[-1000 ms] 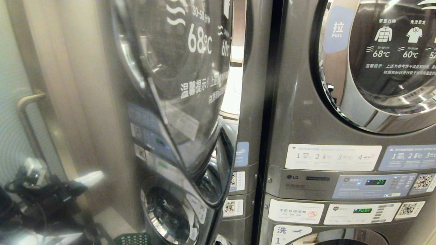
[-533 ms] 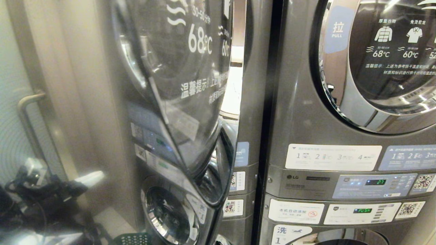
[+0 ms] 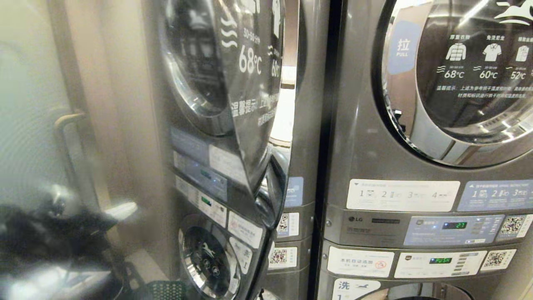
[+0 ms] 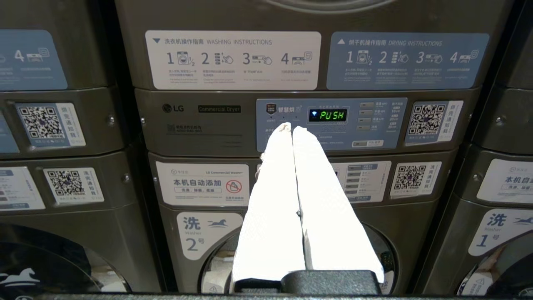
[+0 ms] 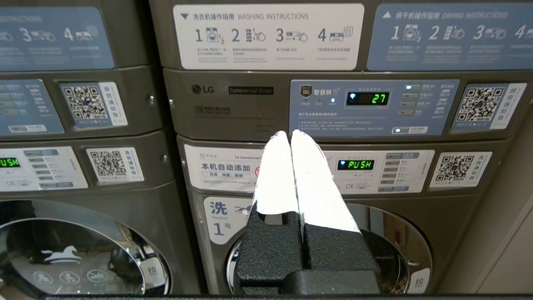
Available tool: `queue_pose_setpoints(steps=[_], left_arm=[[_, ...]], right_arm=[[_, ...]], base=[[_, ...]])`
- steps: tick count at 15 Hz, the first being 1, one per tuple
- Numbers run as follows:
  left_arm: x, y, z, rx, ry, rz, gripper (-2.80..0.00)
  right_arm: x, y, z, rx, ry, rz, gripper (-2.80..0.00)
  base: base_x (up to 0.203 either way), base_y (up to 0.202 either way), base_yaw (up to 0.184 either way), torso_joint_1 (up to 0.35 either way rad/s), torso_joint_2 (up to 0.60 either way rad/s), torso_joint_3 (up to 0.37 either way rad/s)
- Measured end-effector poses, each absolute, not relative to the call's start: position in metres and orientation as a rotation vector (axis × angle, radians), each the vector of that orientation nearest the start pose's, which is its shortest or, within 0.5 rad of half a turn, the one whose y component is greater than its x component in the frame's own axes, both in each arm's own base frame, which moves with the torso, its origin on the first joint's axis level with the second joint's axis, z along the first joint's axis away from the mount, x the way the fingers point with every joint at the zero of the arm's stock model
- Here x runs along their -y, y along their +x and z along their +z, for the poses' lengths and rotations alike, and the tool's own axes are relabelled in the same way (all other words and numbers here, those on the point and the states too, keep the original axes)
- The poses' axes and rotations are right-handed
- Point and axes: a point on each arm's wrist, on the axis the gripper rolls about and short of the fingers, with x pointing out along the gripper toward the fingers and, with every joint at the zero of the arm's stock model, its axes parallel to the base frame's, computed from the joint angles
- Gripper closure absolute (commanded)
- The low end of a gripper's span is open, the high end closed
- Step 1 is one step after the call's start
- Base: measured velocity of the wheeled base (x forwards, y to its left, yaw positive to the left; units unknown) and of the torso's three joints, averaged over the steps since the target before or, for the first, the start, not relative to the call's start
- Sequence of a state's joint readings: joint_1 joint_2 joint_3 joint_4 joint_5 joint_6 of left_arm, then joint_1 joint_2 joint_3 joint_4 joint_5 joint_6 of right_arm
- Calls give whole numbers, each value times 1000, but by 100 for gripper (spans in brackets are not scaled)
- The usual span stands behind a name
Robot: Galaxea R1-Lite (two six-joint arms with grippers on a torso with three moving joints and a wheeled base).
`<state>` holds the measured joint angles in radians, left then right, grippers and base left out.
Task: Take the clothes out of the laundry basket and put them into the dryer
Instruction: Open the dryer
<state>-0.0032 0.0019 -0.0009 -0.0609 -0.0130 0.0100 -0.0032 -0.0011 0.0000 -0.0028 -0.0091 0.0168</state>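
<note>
Your left pincer [image 4: 291, 130] is pressed closed and empty, pointing at the dryer's control panel [image 4: 329, 123]. Your right pincer [image 5: 290, 135] is likewise closed on nothing, below the neighbouring panel [image 5: 370, 106]. Left of that panel, the dryer door [image 3: 245, 91] hangs open; the green laundry basket [image 3: 164, 289] sits beneath it.

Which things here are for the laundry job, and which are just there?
For the job: open dryer door, green laundry basket, left gripper, right gripper, both shut and empty.
Just there: dryer showing 27, washer 1, QR stickers.
</note>
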Motion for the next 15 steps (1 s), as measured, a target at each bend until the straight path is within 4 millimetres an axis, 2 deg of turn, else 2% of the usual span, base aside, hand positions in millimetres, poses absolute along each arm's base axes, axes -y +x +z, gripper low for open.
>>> queue_pose_setpoints(steps=[15], left_arm=[[0,-23,82,60,-2,-14,0]], right_arm=[[0,-23,76,4,17,-12,0]], base=[[0,0,0,3,0,198]])
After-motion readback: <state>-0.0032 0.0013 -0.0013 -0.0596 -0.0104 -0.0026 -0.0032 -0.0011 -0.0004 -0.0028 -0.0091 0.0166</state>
